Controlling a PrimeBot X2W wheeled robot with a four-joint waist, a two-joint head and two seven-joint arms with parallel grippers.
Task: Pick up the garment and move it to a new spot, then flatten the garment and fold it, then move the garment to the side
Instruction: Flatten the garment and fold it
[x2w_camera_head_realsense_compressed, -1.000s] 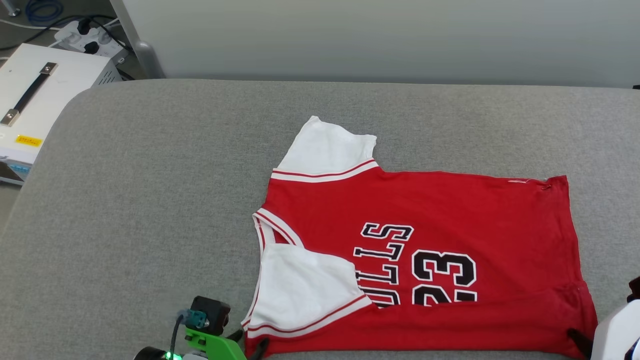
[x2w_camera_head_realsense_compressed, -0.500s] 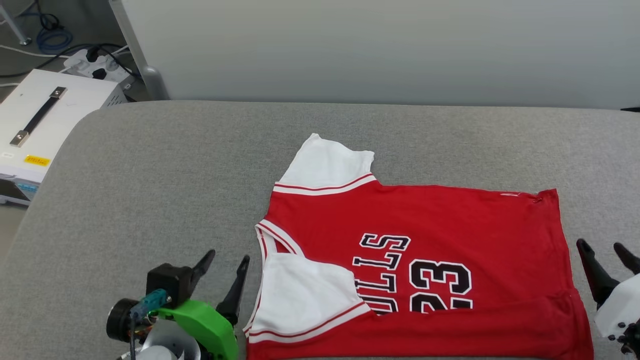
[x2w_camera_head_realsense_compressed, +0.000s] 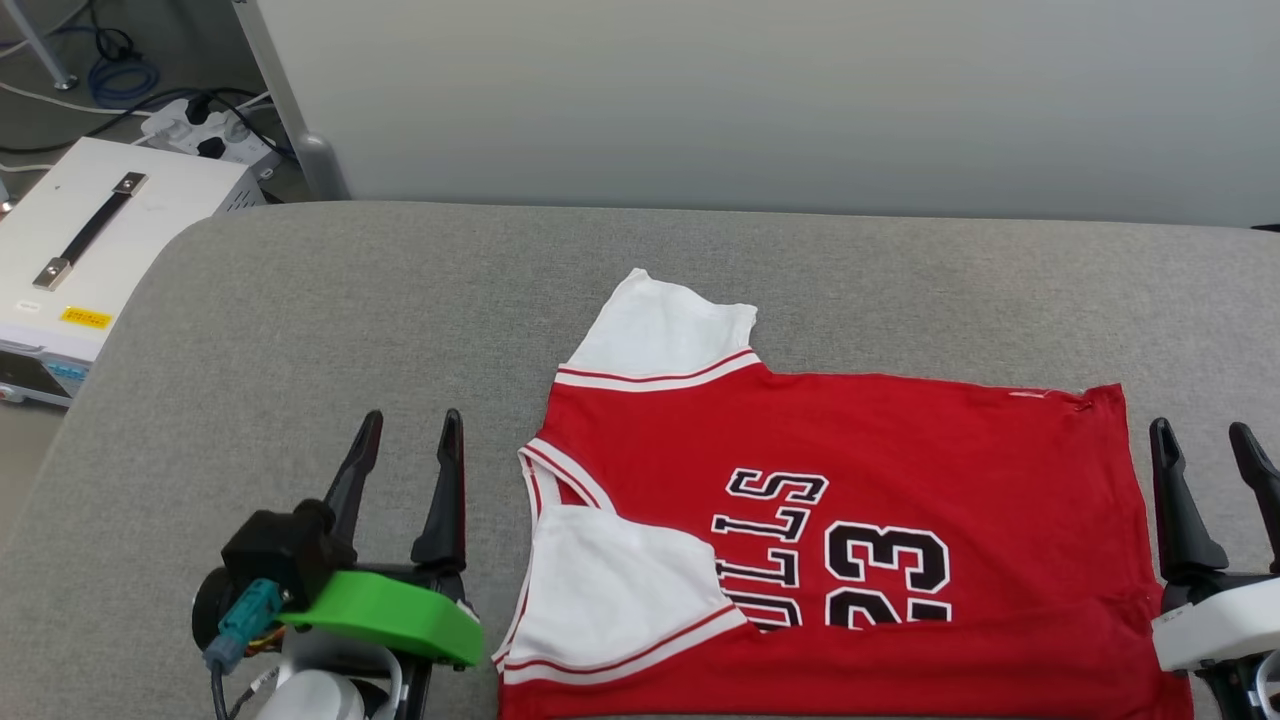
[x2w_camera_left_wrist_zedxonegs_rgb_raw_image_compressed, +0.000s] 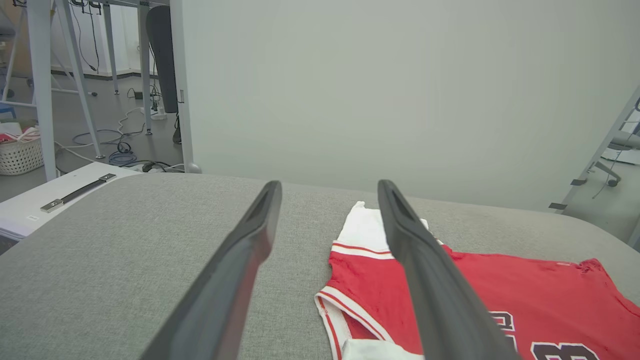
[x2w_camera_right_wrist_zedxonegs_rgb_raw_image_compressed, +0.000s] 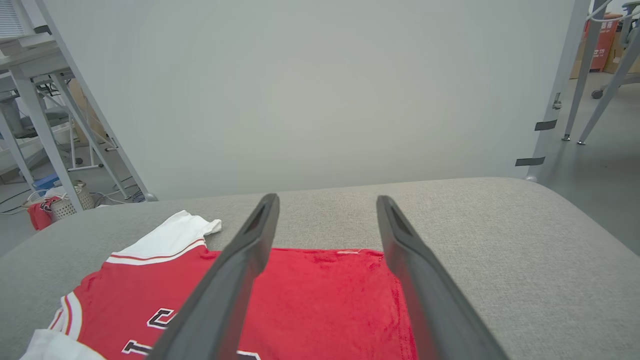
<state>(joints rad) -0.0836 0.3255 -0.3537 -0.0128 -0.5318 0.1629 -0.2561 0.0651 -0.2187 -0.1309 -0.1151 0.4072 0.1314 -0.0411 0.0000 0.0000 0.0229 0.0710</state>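
Lying on bench: garment (x2w_camera_head_realsense_compressed: 900, 440), a red jersey T-shirt turned sideways, collar (x2w_camera_head_realsense_compressed: 550, 475) toward the robot's left, hem toward its right; sits right of the bench middle, near the front edge.
Bench: grey fabric top (x2w_camera_head_realsense_compressed: 300, 330), rounded corner at far left.
Far sleeve: white with striped trim (x2w_camera_head_realsense_compressed: 660, 325), spread flat, pointing away from the robot.
Near sleeve: white (x2w_camera_head_realsense_compressed: 610, 580), folded in over the chest, covering the start of the lettering.
Print: black-white "LLS" and "23" (x2w_camera_head_realsense_compressed: 830, 545) readable; lower part hidden under the near long edge, which is folded up over it.
Left end effector: (x2w_camera_head_realsense_compressed: 412, 418) just beside the collar side, not on the cloth; fingers spread apart, nothing between them, pointing away over the bench.
Right end effector: (x2w_camera_head_realsense_compressed: 1200, 428) just beside the hem edge; fingers spread apart, empty.
Contact with bench: none for either one.
Left wrist: green bracket (x2w_camera_head_realsense_compressed: 390, 620) with a cable plug.
Background: pale wall panel (x2w_camera_head_realsense_compressed: 760, 100) behind the bench; white case with black handle (x2w_camera_head_realsense_compressed: 90, 230) and power strip (x2w_camera_head_realsense_compressed: 200, 130) on the floor at far left.
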